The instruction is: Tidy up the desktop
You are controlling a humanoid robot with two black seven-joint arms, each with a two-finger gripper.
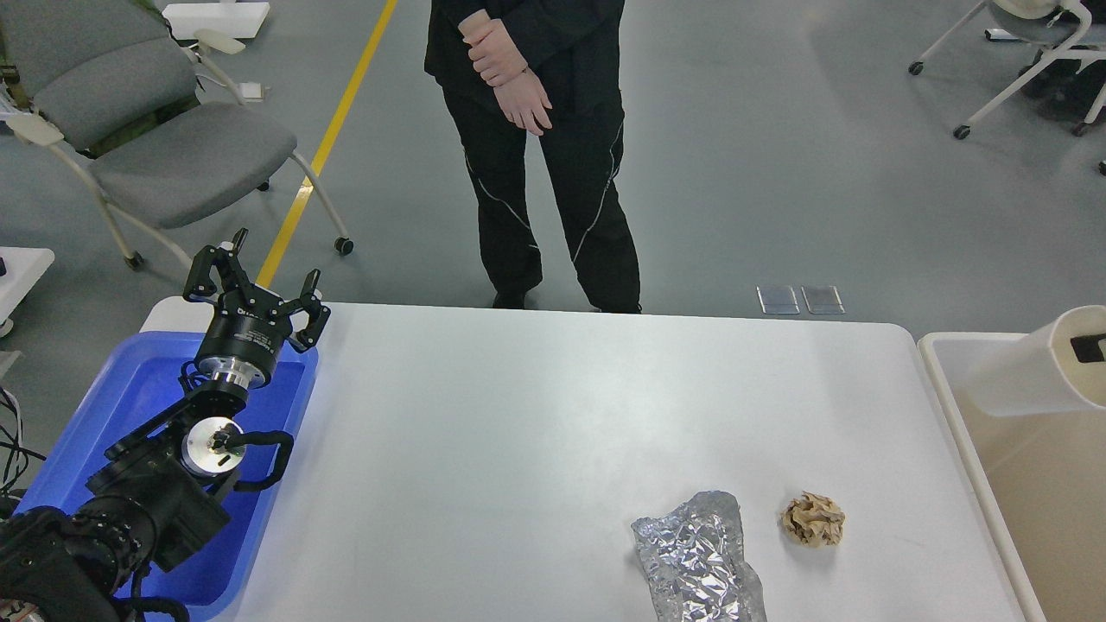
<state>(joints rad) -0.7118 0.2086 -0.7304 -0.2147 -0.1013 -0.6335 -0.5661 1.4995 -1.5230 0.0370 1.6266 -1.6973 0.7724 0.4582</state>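
The white desktop [518, 415] fills the middle of the view. A crumpled sheet of silver foil [700, 561] and a crumpled brown paper ball [813, 519] lie on it at the front right. My left gripper [255, 281] is open and empty, held above the far corner of the blue tray [130, 389]. At the right edge a white paper cup [1050, 367] hangs tilted in the air over the beige bin [959, 432]. Only a black fingertip of my right gripper [1090, 347] shows on the cup; the rest is out of view.
A person in black [536, 147] stands just beyond the table's far edge. A grey chair [155, 130] stands at the back left and a wheeled chair [1028, 60] at the back right. The blue tray sits on the table's left end.
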